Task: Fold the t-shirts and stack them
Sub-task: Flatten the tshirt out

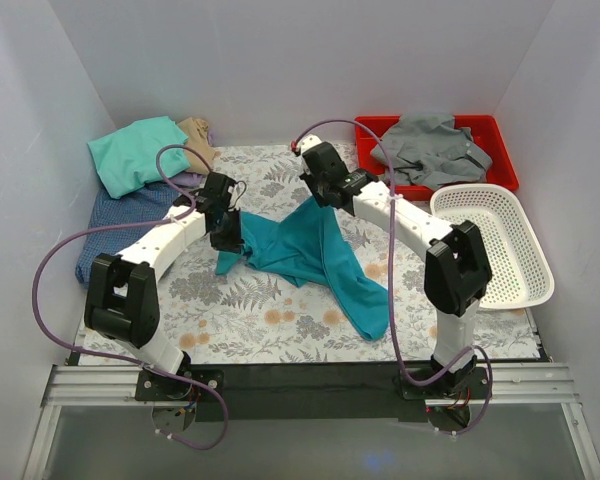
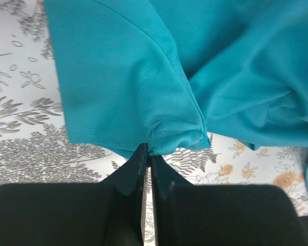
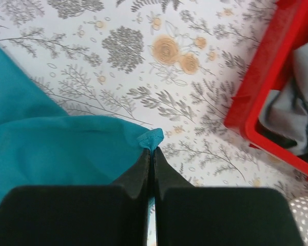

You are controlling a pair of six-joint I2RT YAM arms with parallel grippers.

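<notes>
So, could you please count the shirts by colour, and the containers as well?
Teal shirt: 1
Mint green shirt: 1
Tan shirt: 1
Lilac shirt, only an edge showing: 1
Blue-checked shirt: 1
Grey shirt: 1
Red tray: 1
White basket: 1
Total: 8

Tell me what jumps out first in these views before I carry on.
The deep-teal t-shirt at mid-table, pinched by the left fingers at a hem and the right fingers at a corner. Next, the red tray at the far right holding a grey t-shirt, beside the white mesh basket.
</notes>
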